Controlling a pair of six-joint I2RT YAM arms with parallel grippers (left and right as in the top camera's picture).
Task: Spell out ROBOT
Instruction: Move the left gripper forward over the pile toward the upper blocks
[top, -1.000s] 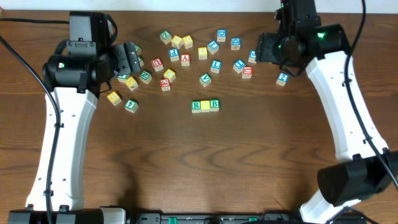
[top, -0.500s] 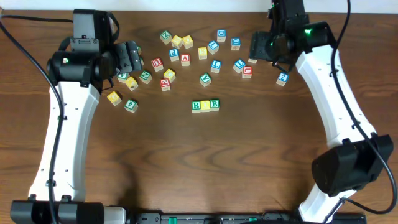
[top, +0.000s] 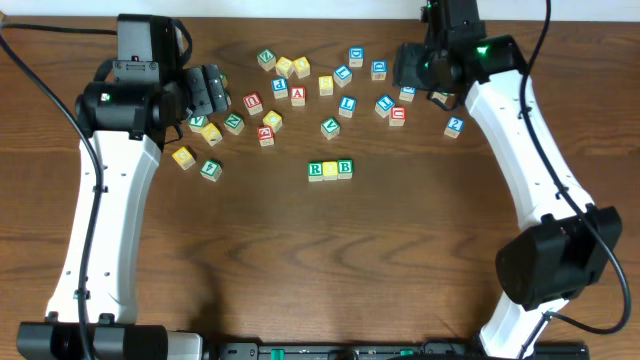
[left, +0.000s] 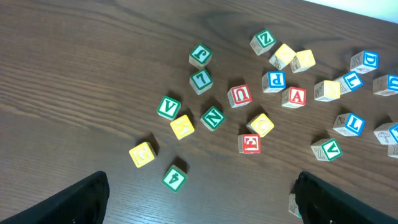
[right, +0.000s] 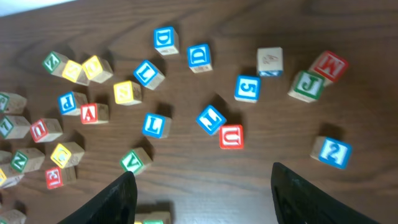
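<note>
A row of three blocks (top: 330, 169), green R, a yellow block and green B, lies mid-table. Its top edge shows at the bottom of the right wrist view (right: 152, 219). Many loose letter blocks lie scattered behind it, among them a red A (top: 297, 95), a green V (top: 329, 127) and a red U (top: 398, 114). My left gripper (top: 208, 92) hovers open and empty over the left cluster, with a green block (left: 175, 178) between its fingers' span (left: 199, 202). My right gripper (top: 412, 68) hovers open and empty above the right cluster (right: 208, 199).
Yellow blocks (top: 184, 157) and green blocks (top: 210, 169) lie at the far left. A blue 2 block (top: 454, 125) lies at the far right. The table's back edge meets a white wall behind the blocks. Bare wood stretches in front of the row.
My right arm has swung left and toward the back of the table, above the right cluster. My left arm shifted slightly early on, then held still. No block has moved.
</note>
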